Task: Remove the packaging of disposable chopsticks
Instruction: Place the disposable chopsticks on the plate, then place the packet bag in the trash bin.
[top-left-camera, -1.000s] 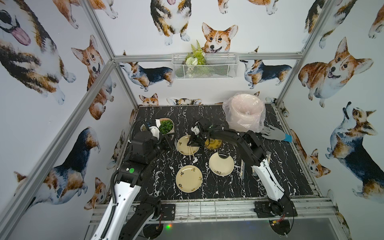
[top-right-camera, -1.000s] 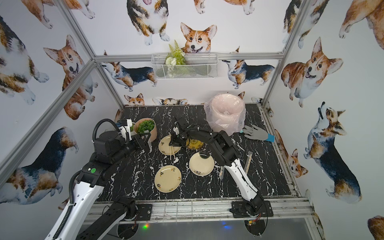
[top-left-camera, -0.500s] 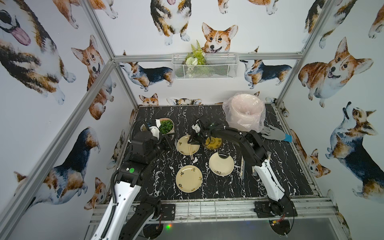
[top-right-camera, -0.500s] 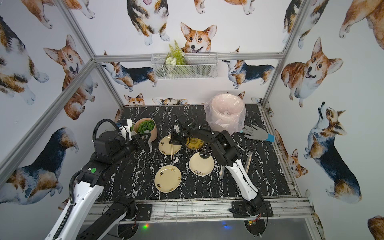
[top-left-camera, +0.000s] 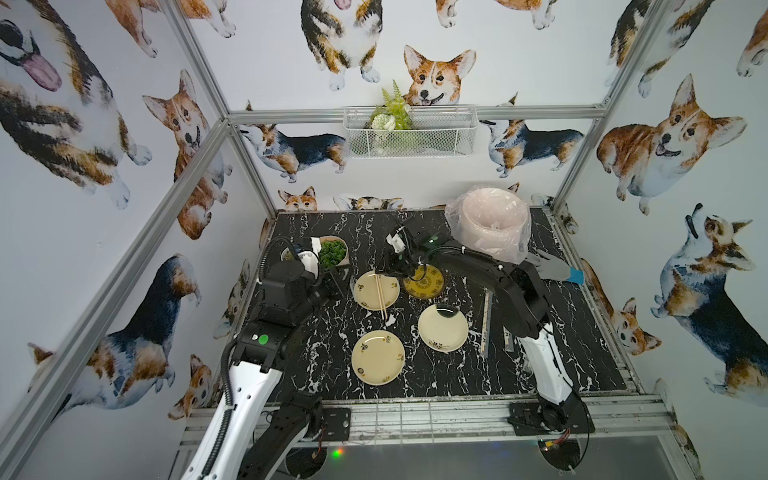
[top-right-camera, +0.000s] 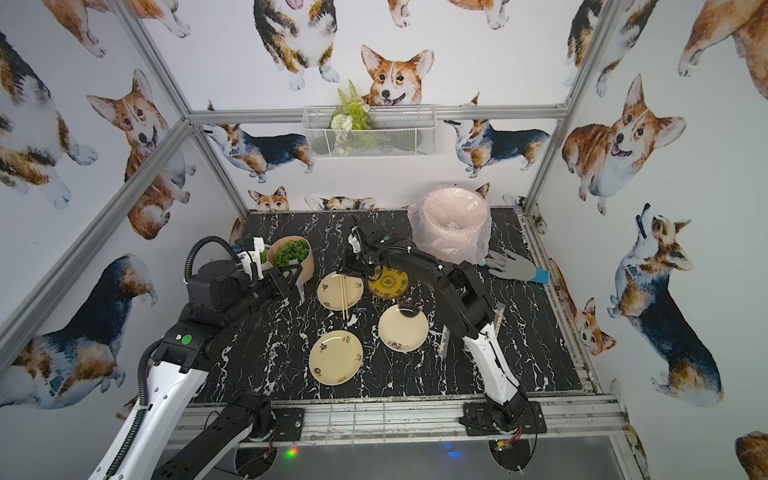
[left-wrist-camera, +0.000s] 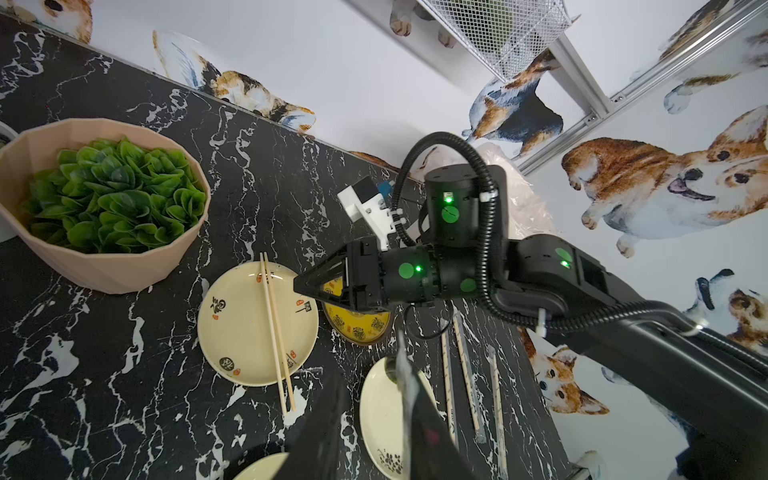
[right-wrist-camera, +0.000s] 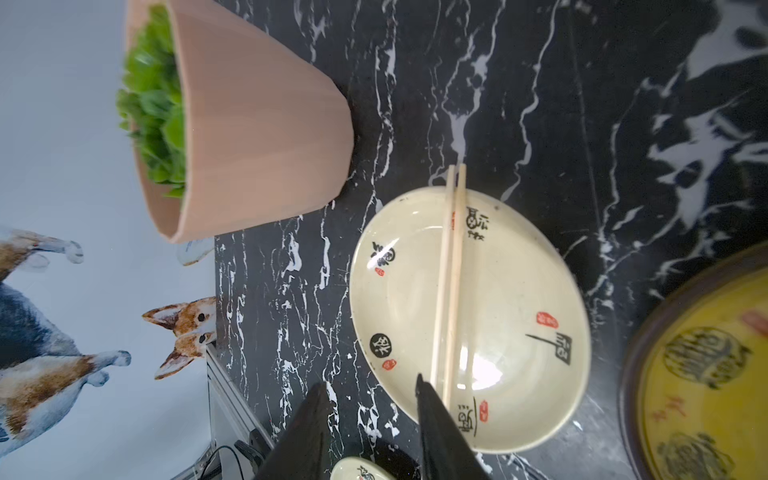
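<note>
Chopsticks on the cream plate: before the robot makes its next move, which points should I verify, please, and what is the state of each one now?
1. Pair on the plate unwrapped: ok. The bare chopsticks lie across the cream plate.
2. Release by the right gripper: ok. Its jaws stand apart and empty, beside the chopsticks.
3. Load of the left gripper: cannot tell. A thin clear strip shows at one finger; whether it is held is unclear.
4. All pairs unwrapped: not ok. Wrapped pairs lie on the table.
</note>
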